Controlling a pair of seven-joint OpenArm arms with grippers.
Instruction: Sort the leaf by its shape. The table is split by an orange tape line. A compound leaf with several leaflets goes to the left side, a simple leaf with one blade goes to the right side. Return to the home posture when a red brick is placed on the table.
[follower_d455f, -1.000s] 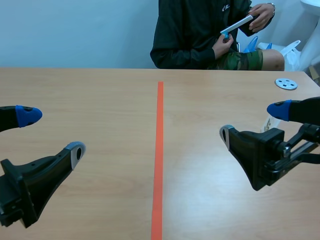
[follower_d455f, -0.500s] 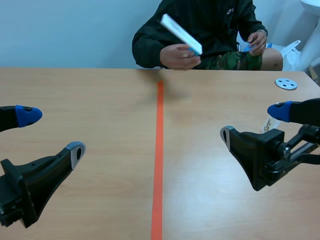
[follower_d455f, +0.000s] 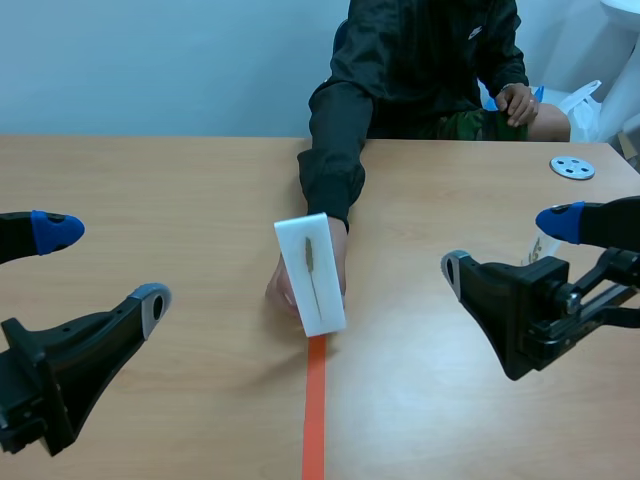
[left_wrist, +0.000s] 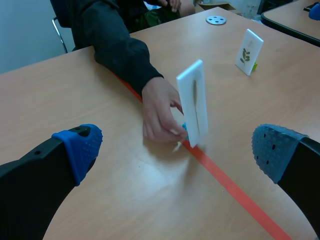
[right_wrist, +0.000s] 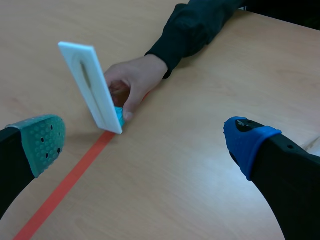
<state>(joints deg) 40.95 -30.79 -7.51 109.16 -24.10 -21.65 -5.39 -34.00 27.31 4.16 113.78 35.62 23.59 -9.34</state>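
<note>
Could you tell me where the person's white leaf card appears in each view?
Scene view: card at centre, over the orange tape line.
Left wrist view: card over that line, in the hand.
Right wrist view: card, the same.
Shared landmark: the tape line.

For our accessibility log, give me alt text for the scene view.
A person's hand holds a white card, showing one narrow leaf, upright on the orange tape line. The left gripper and right gripper sit open, low at either side.
</note>
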